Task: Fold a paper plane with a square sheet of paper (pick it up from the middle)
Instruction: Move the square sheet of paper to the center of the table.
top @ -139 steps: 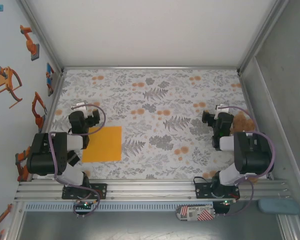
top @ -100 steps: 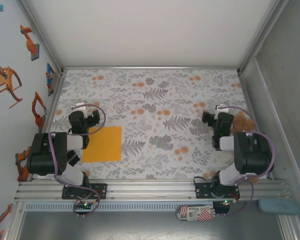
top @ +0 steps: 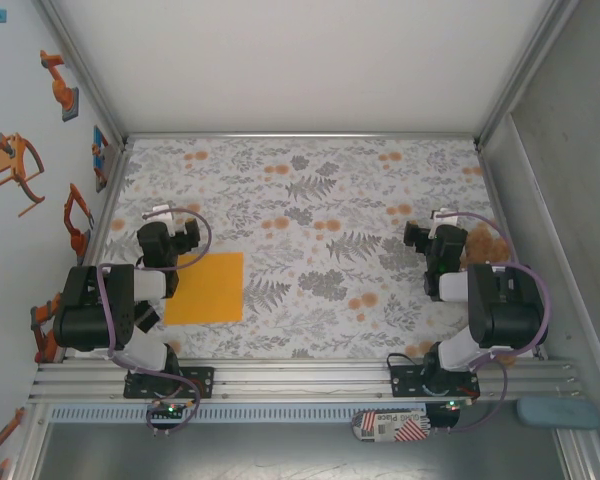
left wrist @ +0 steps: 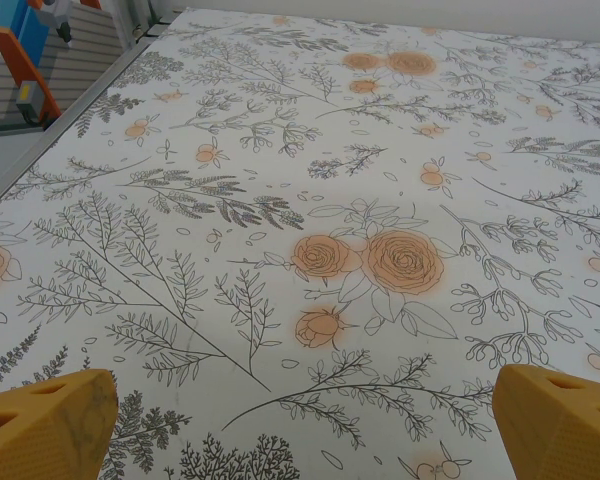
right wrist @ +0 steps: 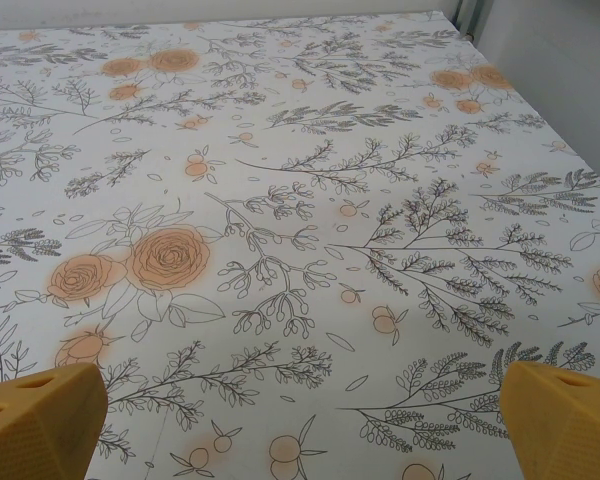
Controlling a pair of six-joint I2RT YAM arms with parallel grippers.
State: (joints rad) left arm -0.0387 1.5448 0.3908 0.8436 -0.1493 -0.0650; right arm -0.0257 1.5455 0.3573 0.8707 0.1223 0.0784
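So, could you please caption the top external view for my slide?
Unfolded square sheet of paper flat on the floral cloth by the left gripper; right gripper apart, both open.

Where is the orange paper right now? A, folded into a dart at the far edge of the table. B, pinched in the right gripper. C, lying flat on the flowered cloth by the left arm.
C: the paper lies flat and unfolded on the cloth beside the left arm; the right gripper is open and empty.
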